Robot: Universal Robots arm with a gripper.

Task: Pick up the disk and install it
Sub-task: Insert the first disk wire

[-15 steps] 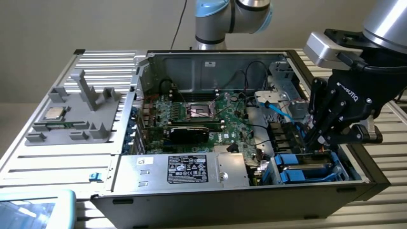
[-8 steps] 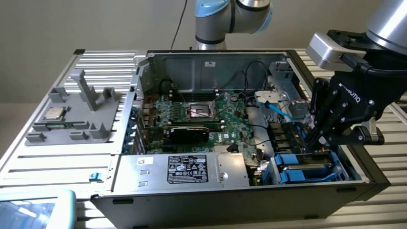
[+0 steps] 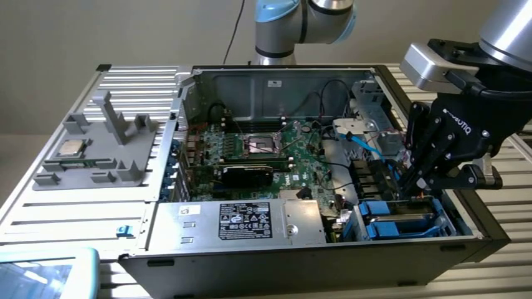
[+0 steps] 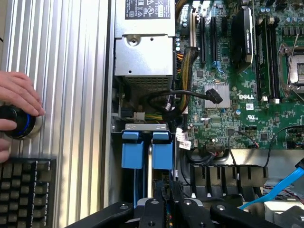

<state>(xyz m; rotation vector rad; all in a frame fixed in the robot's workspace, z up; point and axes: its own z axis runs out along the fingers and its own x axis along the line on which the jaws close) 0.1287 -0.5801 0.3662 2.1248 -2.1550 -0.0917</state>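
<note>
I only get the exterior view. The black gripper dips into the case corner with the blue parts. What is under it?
Observer: The wrist view shows two blue carrier tabs standing side by side in the bay, close to the gripper.
Operator: Is anyone near the machine?
Observer: Yes, a hand rests on a round black knob with a blue ring, outside the case.
Operator: Anything beside it?
Observer: A black keyboard lies right by that knob.
</note>
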